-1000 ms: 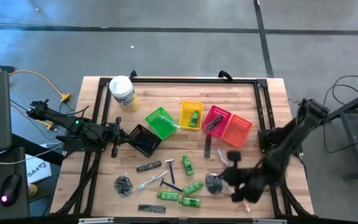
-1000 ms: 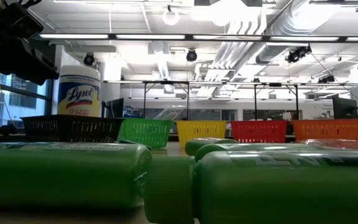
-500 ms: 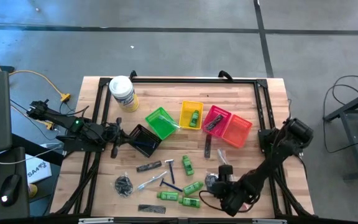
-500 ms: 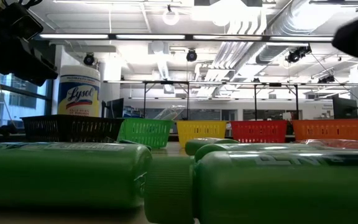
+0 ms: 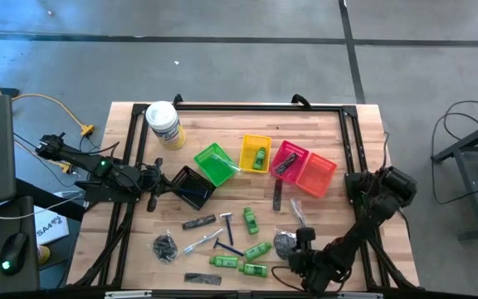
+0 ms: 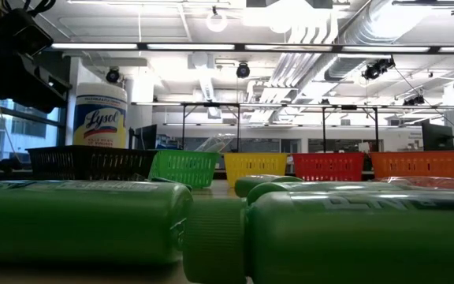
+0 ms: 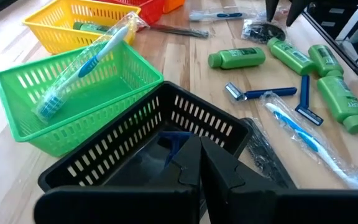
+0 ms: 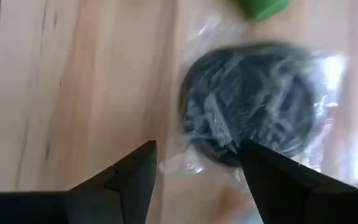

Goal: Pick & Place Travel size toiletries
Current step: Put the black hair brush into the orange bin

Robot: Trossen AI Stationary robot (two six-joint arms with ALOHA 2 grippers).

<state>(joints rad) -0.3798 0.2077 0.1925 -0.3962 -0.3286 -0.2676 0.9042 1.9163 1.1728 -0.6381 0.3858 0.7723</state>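
The right pincer [image 8: 194, 168] hangs with fingers spread just over a wrapped dark mesh bundle [image 8: 253, 118] near the worktop's [image 5: 338, 149] front edge. The left pincer [image 7: 197, 171], clenched, rests by the black basket [image 7: 135, 146].

Pale wood table [image 5: 330, 141], matt, grain showing. Baskets [image 7: 79, 102] are glossy plastic lattice. Green bottles [image 6: 77, 221] smooth, slightly shiny plastic. Dark mesh bundle [image 8: 253, 99] sits in crinkly clear wrap, catching light.
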